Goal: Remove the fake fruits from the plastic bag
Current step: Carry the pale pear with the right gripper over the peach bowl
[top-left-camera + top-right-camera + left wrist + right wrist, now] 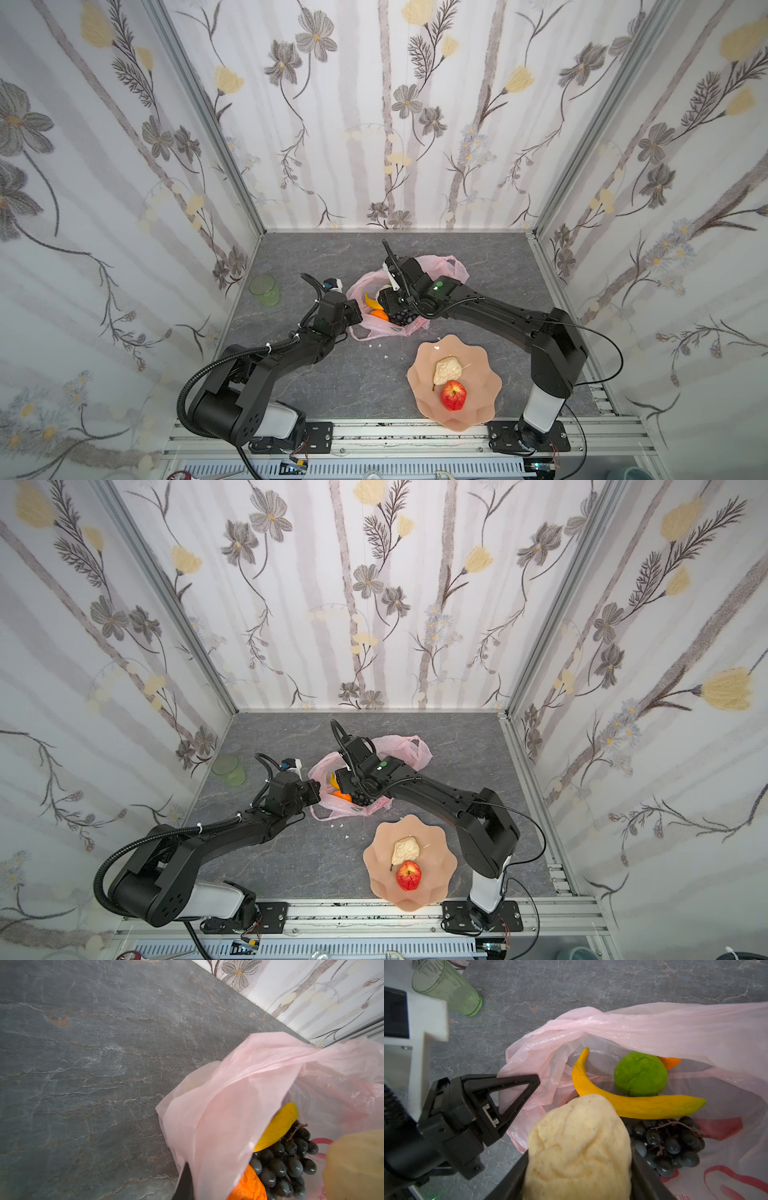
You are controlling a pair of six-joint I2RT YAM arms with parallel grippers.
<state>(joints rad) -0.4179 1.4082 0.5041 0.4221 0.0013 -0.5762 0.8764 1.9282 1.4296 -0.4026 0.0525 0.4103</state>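
Right wrist view: right end effector (580, 1154) grips pear (577, 1126) over bag (654, 1026), whose rim left end effector (536, 1082) pinches.

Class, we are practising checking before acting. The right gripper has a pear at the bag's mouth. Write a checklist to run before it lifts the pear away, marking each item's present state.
1. Right gripper closed around pear: ok, a jaw on each side.
2. Left gripper pinching bag edge: ok, shut on it.
3. Bag mouth open above pear: ok, no film over it.
4. Pear free of banana and grapes: cannot tell, it hides where they meet.
5. Plate has room: ok, bare space beside second pear and apple.
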